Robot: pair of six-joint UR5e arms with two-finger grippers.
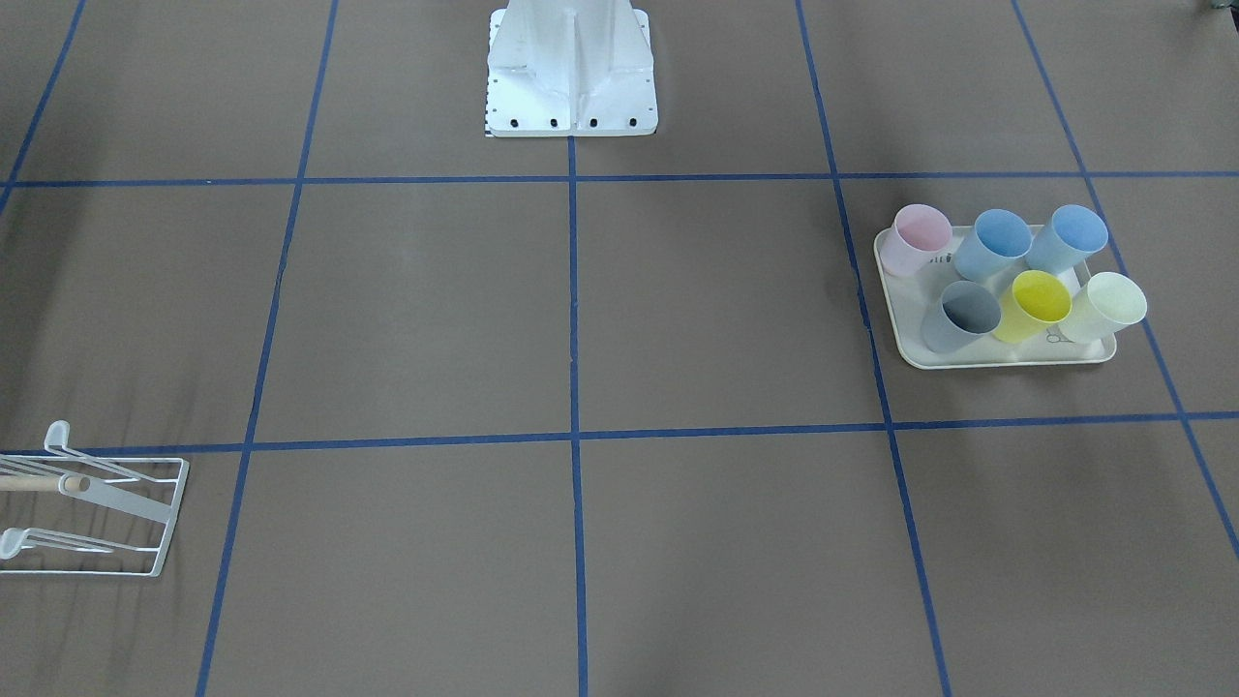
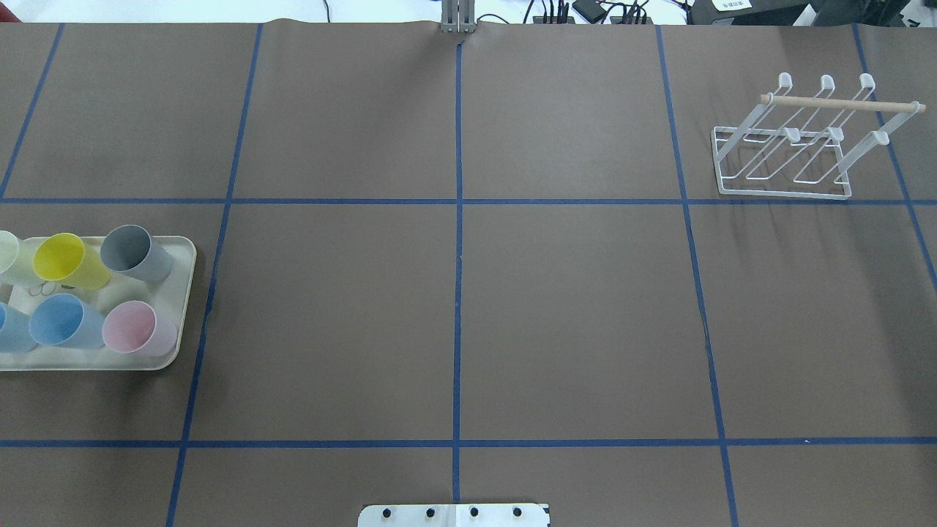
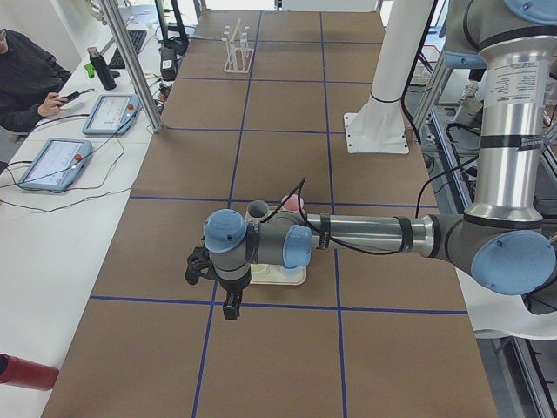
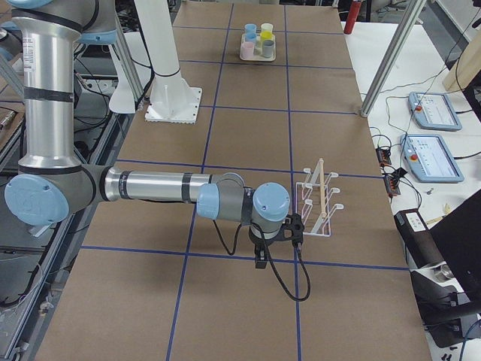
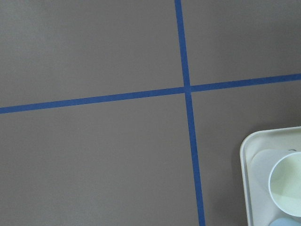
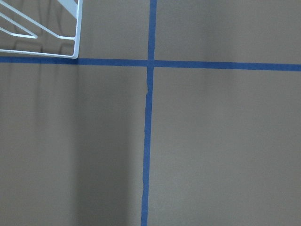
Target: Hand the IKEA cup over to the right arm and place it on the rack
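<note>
So far, no step shows as done. On the left, six cups (image 2: 135,252) stand on the tray (image 2: 187,293), none lifted. The left gripper (image 3: 230,306) hangs over the table (image 2: 571,315) near that tray; whether its jaws are apart cannot be told. Only taped table lies between tray and rack (image 2: 790,135). The rack, on the right, carries no cup. The right gripper (image 4: 261,259) hangs beside it, its jaws equally unreadable. Pick-up, hand-over and hanging are all left to do.
</note>
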